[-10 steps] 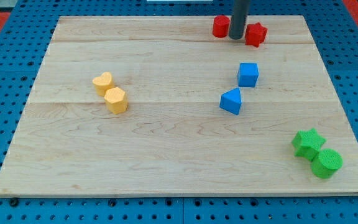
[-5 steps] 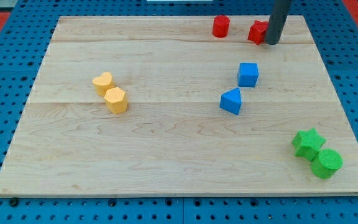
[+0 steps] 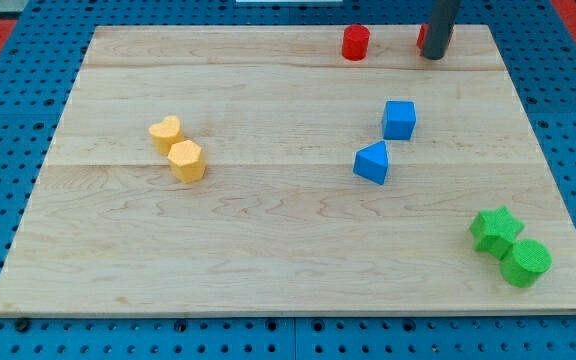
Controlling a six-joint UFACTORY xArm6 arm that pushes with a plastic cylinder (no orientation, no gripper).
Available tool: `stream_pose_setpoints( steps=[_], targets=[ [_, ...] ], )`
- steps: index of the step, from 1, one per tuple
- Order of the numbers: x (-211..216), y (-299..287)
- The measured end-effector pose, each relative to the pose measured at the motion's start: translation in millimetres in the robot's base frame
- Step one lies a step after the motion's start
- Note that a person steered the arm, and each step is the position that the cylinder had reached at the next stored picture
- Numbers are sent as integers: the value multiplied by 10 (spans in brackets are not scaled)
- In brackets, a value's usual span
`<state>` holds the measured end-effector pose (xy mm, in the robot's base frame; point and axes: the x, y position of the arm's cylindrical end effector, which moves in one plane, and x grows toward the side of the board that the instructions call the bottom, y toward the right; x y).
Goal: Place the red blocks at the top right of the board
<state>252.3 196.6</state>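
A red cylinder (image 3: 356,43) stands near the board's top edge, right of centre. A second red block (image 3: 422,38) sits further right at the top edge; only a sliver of it shows, as the dark rod stands in front of it. My tip (image 3: 434,57) rests on the board right against that block's right front side, well to the right of the red cylinder.
A blue cube (image 3: 399,120) and a blue wedge-like block (image 3: 372,162) lie right of centre. Two yellow blocks (image 3: 178,149) touch at the left. A green star (image 3: 495,228) and green cylinder (image 3: 525,262) sit at the bottom right. The wooden board (image 3: 268,250) lies on blue pegboard.
My tip moved from between the two red blocks to the right of the star-like red block, then slightly up. That block shifted up and right and is now mostly hidden.
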Motion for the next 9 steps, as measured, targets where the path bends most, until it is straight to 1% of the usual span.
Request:
stream_pose_setpoints(
  steps=[1, 2, 3, 4, 5, 6, 7, 8, 9],
  targets=[
    [165, -533],
    [145, -1465],
    [-19, -1887],
    [-207, -1747],
    [-315, -1346],
    [-320, -890],
    [-326, -645],
    [-364, -847],
    [-166, -1384]
  ],
)
